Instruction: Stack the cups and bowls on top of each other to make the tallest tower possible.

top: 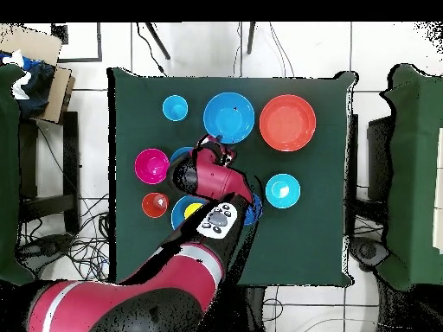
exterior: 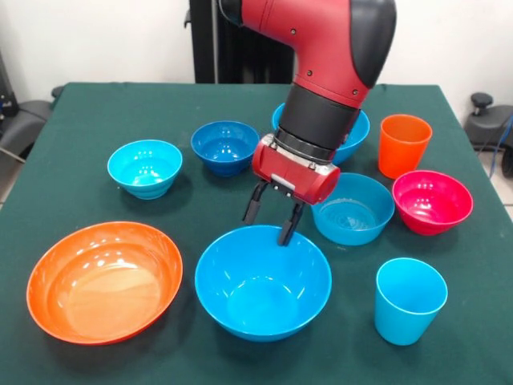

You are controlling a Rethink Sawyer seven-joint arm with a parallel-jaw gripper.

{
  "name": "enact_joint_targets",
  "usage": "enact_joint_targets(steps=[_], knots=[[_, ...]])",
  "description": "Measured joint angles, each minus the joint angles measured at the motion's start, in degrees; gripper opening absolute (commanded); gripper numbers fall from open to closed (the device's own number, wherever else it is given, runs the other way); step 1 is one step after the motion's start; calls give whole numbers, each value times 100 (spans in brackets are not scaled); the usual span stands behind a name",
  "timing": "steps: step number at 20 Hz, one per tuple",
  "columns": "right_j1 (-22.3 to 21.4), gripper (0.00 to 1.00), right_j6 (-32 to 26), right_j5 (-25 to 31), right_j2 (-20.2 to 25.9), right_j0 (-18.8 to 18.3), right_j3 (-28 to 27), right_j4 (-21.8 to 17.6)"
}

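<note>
Here we see the gripper [exterior: 272, 218], fingers spread and empty, straddling the large blue bowl's [exterior: 263, 282] far rim, apparently to grasp it.

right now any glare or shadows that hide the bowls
Front view: ceiling-light glare streaks the orange bowl and big blue bowl, rims stay readable. Overhead view: a small glare spot in the light blue bowl; the arm, not shadow, covers bowls beneath it.

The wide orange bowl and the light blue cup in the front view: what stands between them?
In the front view, a large blue bowl stands between the wide orange bowl and the light blue cup, with the open gripper at its far rim.
</note>
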Motion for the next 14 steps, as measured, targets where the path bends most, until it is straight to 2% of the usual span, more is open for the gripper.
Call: enact_joint_targets(steps=[14], knots=[[62,100,0,-620,21,-175,0,-6]])
